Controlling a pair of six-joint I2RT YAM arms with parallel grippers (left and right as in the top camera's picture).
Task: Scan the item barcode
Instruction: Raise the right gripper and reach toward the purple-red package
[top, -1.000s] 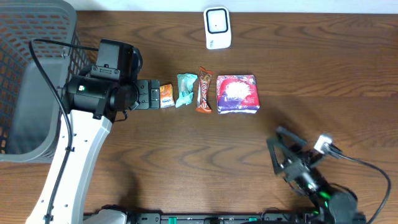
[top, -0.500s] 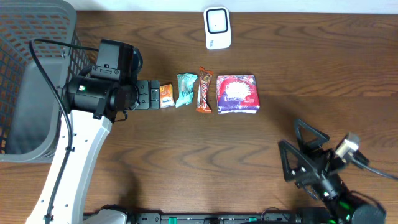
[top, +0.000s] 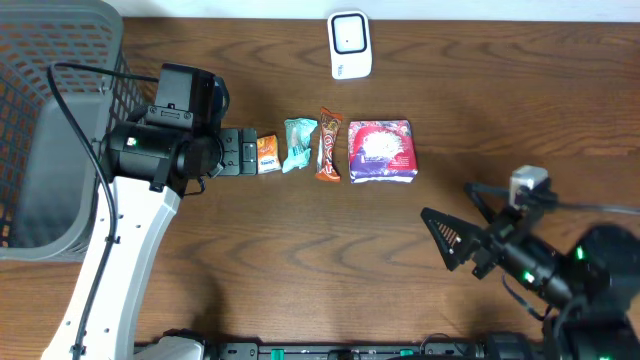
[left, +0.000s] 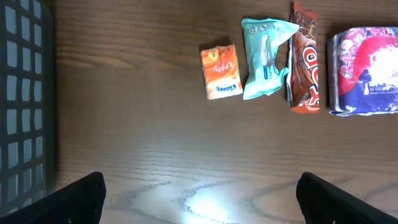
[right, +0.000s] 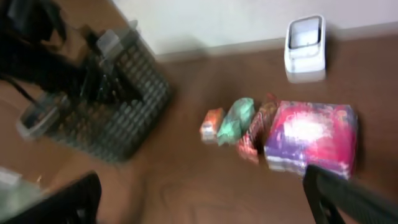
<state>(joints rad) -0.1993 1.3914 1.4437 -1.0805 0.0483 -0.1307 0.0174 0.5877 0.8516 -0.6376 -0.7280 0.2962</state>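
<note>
Several snack items lie in a row on the brown table: a small orange packet (top: 268, 154) (left: 221, 71), a teal pouch (top: 299, 144) (left: 264, 57), a red-brown candy bar (top: 328, 145) (left: 303, 59) and a purple-pink pack (top: 381, 151) (left: 367, 71). A white barcode scanner (top: 350, 45) (right: 305, 48) stands behind them. My left gripper (top: 240, 152) (left: 200, 202) hovers open just left of the orange packet, holding nothing. My right gripper (top: 462, 215) (right: 202, 202) is open and empty at the front right. It faces the row, and its view is blurred.
A grey mesh basket (top: 40, 120) (left: 25, 106) (right: 106, 106) fills the far left, with the left arm's cable hanging over it. A pale wall runs behind the scanner. Bare wood lies between the item row and the right gripper.
The right arm has swung: its gripper shifted right, then back left and farther from the front edge, now turned toward the row. The left arm and the items have not moved.
</note>
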